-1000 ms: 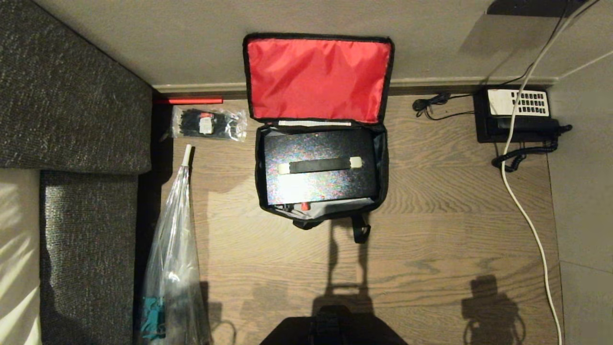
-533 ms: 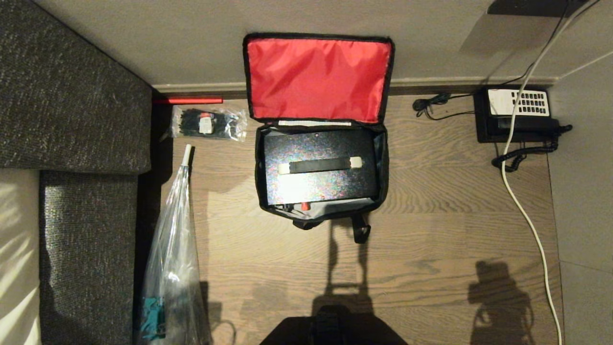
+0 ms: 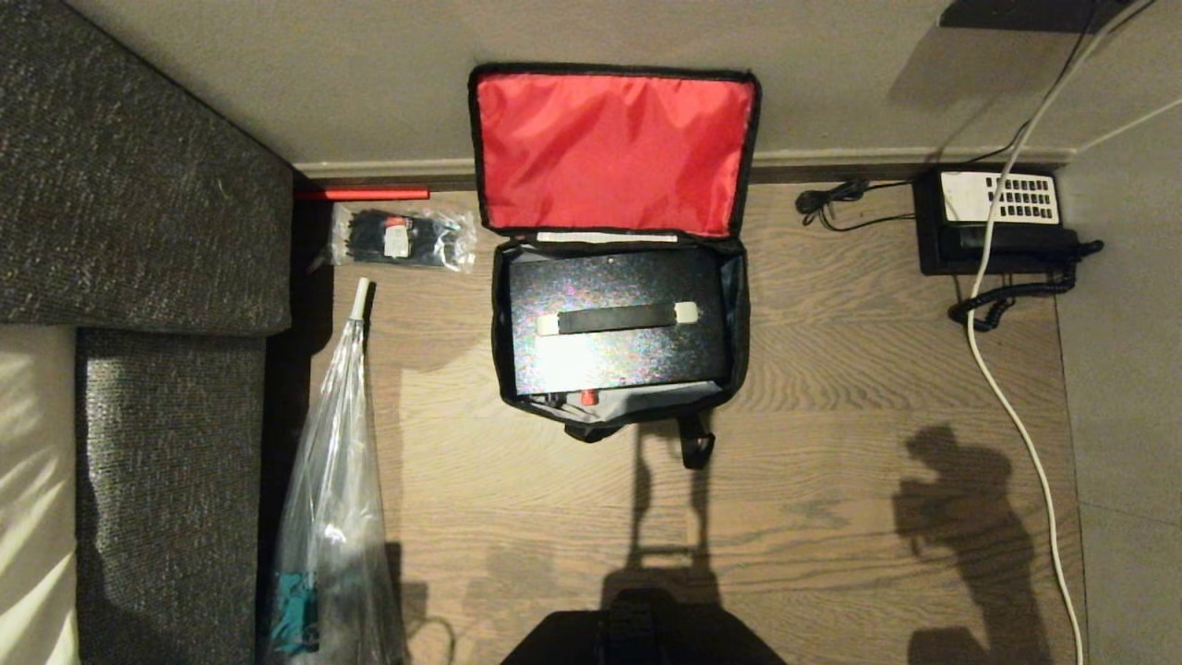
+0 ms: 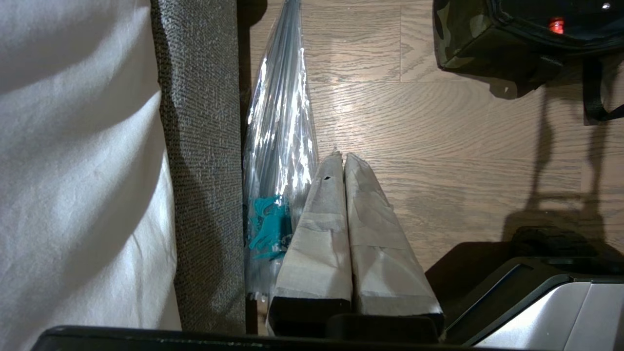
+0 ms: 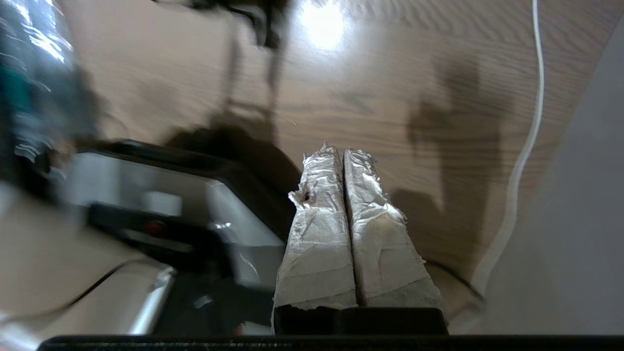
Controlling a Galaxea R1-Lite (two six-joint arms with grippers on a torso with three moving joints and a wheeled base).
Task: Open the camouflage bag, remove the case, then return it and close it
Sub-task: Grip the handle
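The shadow of the right arm on the wooden floor, at the near right of the scene, has changed over the last second. It was first a small, compact patch near the bottom edge of the head view; it has since grown taller and now extends farther from the robot, alongside the white cable. The right arm itself does not enter the head view.
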